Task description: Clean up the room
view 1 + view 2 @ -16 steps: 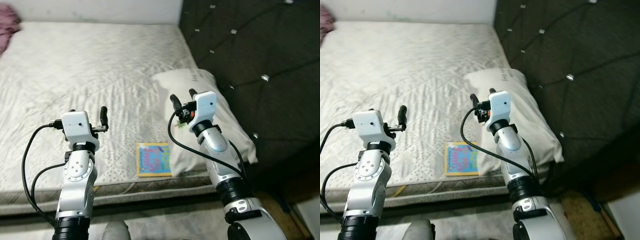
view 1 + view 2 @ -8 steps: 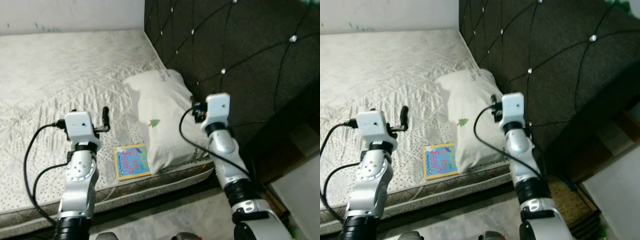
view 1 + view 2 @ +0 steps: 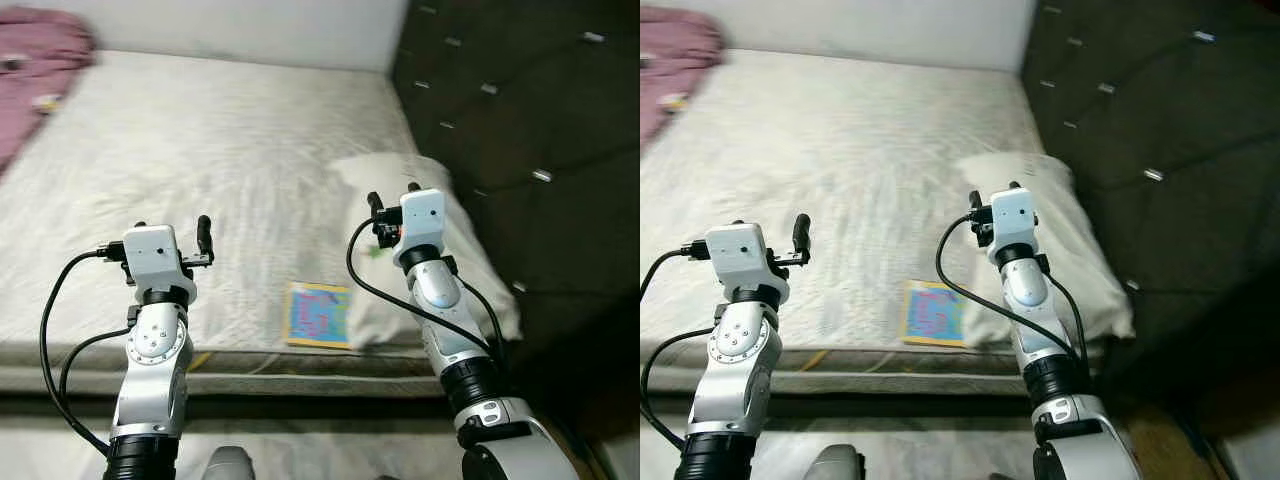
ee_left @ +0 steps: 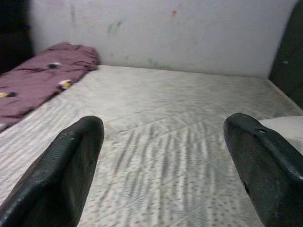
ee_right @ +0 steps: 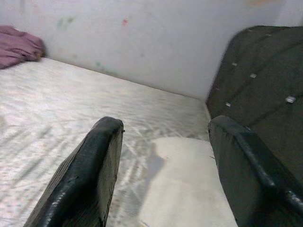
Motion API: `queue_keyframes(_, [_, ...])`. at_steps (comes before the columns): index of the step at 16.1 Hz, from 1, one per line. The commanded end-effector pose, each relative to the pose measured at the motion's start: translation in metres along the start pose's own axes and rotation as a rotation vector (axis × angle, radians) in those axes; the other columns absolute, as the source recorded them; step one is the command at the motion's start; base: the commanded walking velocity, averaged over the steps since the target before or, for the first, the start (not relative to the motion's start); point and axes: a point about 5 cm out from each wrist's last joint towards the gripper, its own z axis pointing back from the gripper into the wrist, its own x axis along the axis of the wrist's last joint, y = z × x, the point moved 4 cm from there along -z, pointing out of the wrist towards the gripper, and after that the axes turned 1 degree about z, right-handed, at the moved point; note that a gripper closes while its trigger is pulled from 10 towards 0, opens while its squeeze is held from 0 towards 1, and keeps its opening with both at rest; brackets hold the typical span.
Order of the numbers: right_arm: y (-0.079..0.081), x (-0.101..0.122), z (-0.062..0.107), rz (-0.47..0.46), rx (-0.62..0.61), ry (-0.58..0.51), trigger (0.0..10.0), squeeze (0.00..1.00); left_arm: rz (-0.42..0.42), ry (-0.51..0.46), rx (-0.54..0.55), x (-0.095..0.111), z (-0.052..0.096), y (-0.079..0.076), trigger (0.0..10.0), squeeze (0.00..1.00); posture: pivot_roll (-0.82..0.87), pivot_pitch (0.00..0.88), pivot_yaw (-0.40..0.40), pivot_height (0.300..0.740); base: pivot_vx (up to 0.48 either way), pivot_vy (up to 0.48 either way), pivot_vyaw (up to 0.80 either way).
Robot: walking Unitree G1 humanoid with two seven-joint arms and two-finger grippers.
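1. Nearest, at 7 o'clock in the head views, the left gripper (image 3: 203, 237) is raised above the front edge of the bed (image 3: 200, 160). Its wrist view shows the two black fingers (image 4: 71, 165) set wide apart with nothing between them, so its jaws are open.
2. At 4 o'clock the right gripper (image 3: 390, 198) is held up over the near part of a white pillow (image 3: 465, 270). Its wrist view shows the fingers (image 5: 90, 175) spread with only mattress and pillow between them, so these jaws are open and empty too.
3. Between the two arms, at 6 o'clock and close to the front edge of the mattress, a small colourful book (image 3: 318, 314) lies flat. Its right edge touches or slips just under the pillow; which of the two cannot be told.
4. The pillow runs from the book toward 2 o'clock, lying along the dark tufted headboard (image 3: 530, 110) at the right side of the bed.
5. Farther back the pale quilted mattress stretches toward 12 o'clock.
6. Farthest, at 10 o'clock, a crumpled maroon blanket (image 3: 40, 60) lies in the far left corner of the bed, against a white wall (image 4: 165, 33).
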Motion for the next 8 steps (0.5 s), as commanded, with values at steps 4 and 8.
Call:
queue_keyframes(4, [-0.0052,-0.0006,-0.0011,-0.035,-0.025,0.012,10.0,0.0,0.042,0.015,-0.021,-0.0017,-0.0003,-0.004,10.0,0.0,0.01,0.0,-0.059,0.74,0.0,0.436,0.0])
queue_keyframes(8, [-0.0041,-0.0008,-0.0016,-0.056,-0.017,0.017,10.0,0.0,0.068,0.009,-0.044,-0.0003,-0.0003,-0.0074,10.0,0.0,0.01,0.0,-0.061,0.74,0.0,0.479,-0.3])
